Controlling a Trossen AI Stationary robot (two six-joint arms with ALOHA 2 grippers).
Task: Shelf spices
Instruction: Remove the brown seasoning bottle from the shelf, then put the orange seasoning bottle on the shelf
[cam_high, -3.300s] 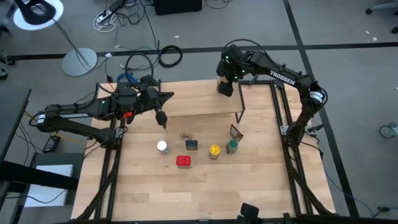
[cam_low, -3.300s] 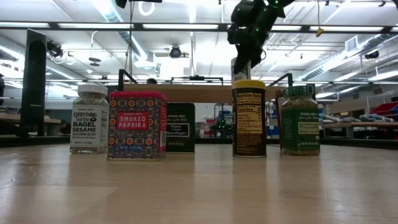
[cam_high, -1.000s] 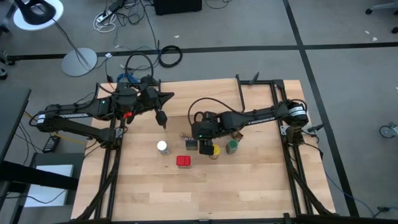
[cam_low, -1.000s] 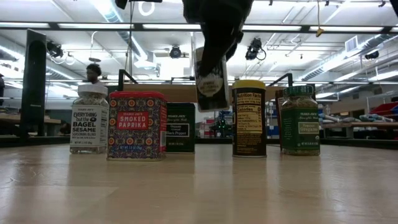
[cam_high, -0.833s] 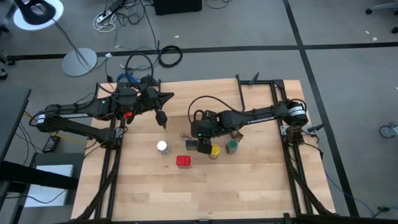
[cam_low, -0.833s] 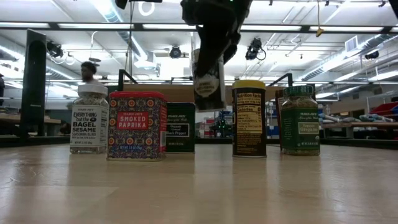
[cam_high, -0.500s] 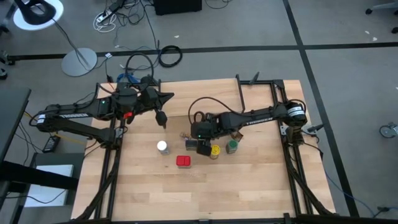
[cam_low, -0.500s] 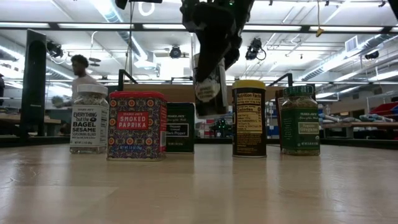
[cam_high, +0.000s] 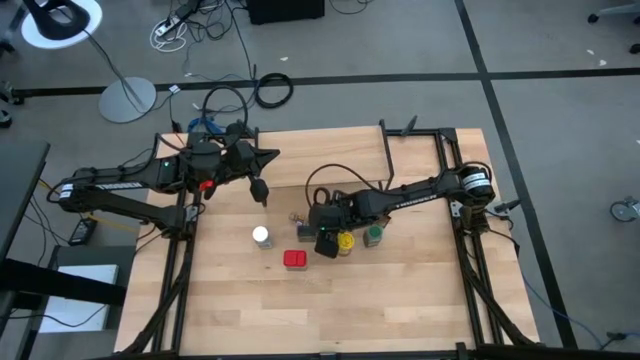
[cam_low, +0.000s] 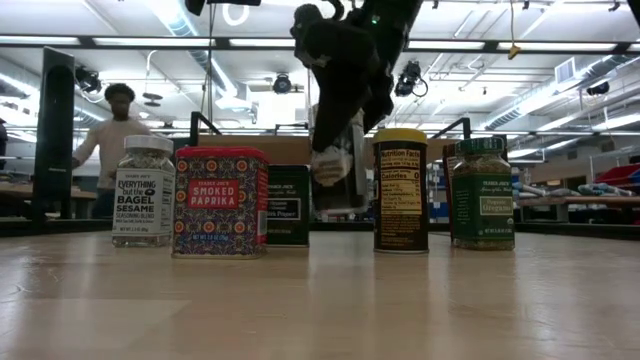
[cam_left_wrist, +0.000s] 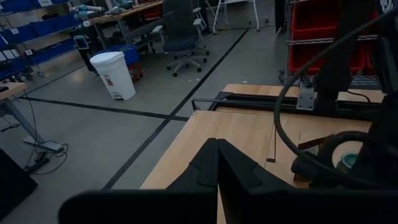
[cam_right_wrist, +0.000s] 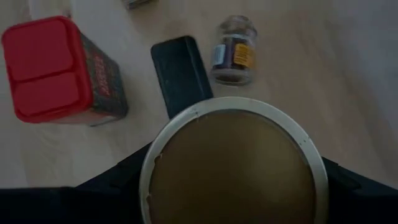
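Note:
My right gripper (cam_high: 327, 243) hangs low over the row of spices, shut on a brown canister (cam_low: 335, 165). The canister's round end (cam_right_wrist: 233, 168) fills the right wrist view. Around it on the table stand a red tin (cam_high: 294, 259), a dark tin (cam_right_wrist: 180, 71), a white-lidded jar (cam_high: 261, 236), a yellow-lidded jar (cam_high: 346, 243) and a green jar (cam_high: 373, 235). A small jar (cam_right_wrist: 233, 50) lies on its side. The shelf (cam_low: 270, 150) stands behind them. My left gripper (cam_high: 264, 199) is shut and hovers near the shelf's left end. My right gripper pinches the brown canister by its round wall (cam_right_wrist: 148, 163), one finger on either side. The fingers slant down from the table's right side. The canister is tilted and hangs clear of the table, between the dark tin and the yellow-lidded jar.
Black frame rails (cam_high: 455, 200) run along the table's left and right sides. The near half of the table (cam_high: 330, 310) is bare wood. A person (cam_low: 115, 130) stands in the room beyond the table.
My right gripper has sunk toward the table with the brown canister and rolled a little, so the canister hangs lower, among the standing spices. The person in the room behind has walked to the left.

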